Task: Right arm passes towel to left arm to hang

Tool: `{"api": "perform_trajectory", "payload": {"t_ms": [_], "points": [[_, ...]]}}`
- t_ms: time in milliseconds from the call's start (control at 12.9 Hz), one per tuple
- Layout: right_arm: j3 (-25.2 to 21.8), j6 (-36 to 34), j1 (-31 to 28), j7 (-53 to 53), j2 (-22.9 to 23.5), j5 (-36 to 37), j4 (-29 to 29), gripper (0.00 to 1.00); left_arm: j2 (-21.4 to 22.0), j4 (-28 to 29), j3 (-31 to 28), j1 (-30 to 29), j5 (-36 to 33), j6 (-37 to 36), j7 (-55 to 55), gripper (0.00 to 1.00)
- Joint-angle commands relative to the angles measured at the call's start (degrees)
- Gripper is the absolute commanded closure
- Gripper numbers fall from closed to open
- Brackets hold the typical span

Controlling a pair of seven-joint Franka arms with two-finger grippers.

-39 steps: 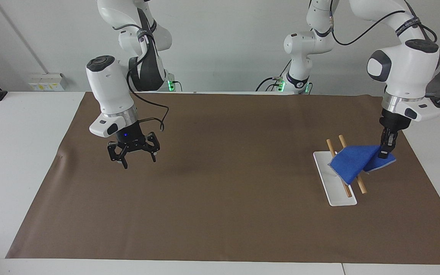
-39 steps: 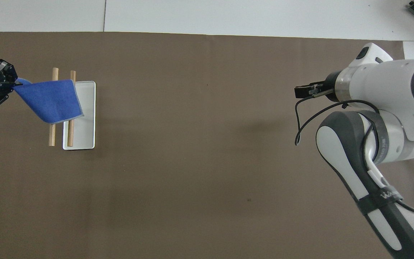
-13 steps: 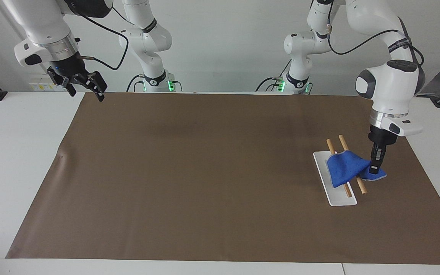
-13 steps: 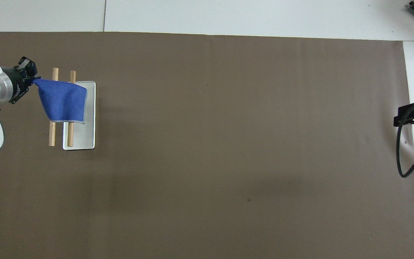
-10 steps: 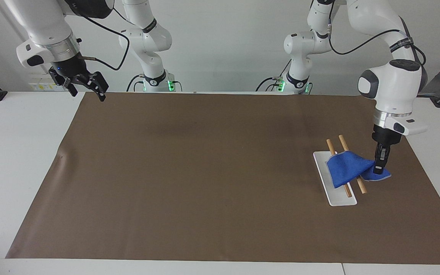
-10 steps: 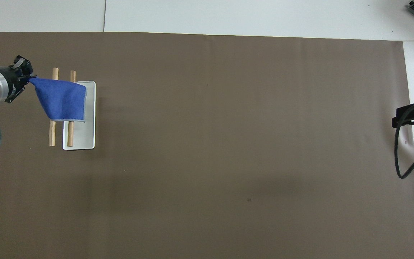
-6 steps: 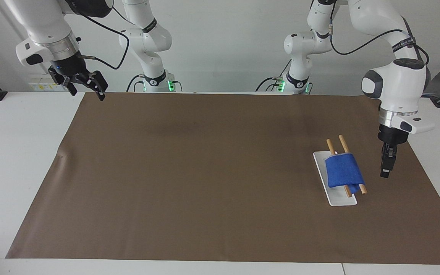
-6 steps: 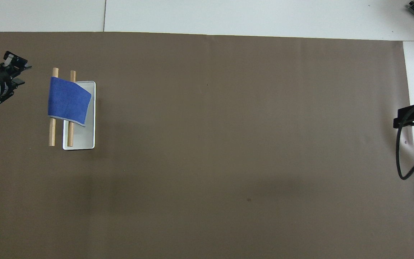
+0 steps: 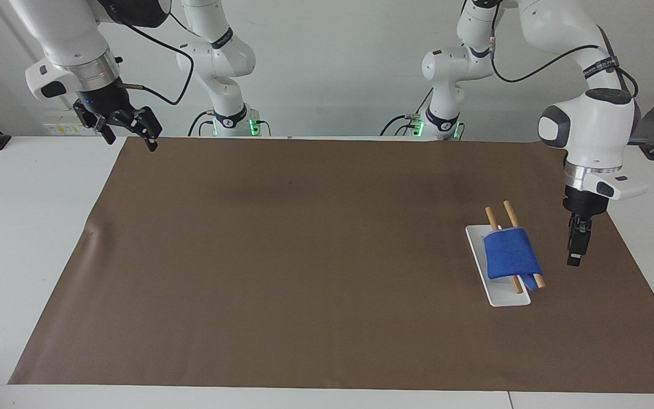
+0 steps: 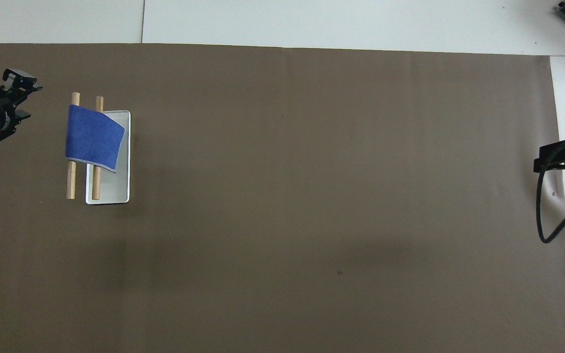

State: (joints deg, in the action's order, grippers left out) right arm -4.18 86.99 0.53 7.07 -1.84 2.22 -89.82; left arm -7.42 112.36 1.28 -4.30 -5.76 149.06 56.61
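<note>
The blue towel [image 9: 510,254] hangs folded over two wooden rods [image 9: 492,217] of a small rack with a white base [image 9: 510,298]. It also shows in the overhead view [image 10: 93,137] across both rods [image 10: 71,181]. My left gripper [image 9: 575,250] points down over the mat beside the rack, toward the left arm's end of the table, open and empty, apart from the towel; it shows in the overhead view [image 10: 23,100] too. My right gripper [image 9: 128,133] is open and empty, raised over the mat's corner at the right arm's end, where the arm waits.
A brown mat [image 9: 315,261] covers most of the white table [image 9: 26,227]. The rack's white base [image 10: 111,189] lies on the mat near the left arm's end. A black cable [image 10: 547,215] hangs from the right arm.
My left gripper let go of the towel and drew a little away from the rack; the towel dropped flat over both rods. The right arm earlier rose and withdrew to the mat's corner.
</note>
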Motion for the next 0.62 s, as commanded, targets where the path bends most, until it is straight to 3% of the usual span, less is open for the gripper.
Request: {"api": "perform_trajectory", "payload": {"t_ms": [0,155,541], "points": [[0.8,1.7,-0.4,0.7,-2.0,0.2,-2.7,0.00,0.1,-2.0,0.2,-0.4,-1.0,-7.4,-5.1,0.35],[0.8,2.0,-0.6,0.4,-2.0,0.2,-2.7,0.00,-0.4,-7.1,0.2,-0.3,-0.7,-18.3,-13.9,0.35],[0.8,-1.1,-0.6,-0.1,-2.6,0.2,-2.6,0.00,-4.0,-22.3,3.0,0.1,0.0,-44.4,-23.1,0.37]]}}
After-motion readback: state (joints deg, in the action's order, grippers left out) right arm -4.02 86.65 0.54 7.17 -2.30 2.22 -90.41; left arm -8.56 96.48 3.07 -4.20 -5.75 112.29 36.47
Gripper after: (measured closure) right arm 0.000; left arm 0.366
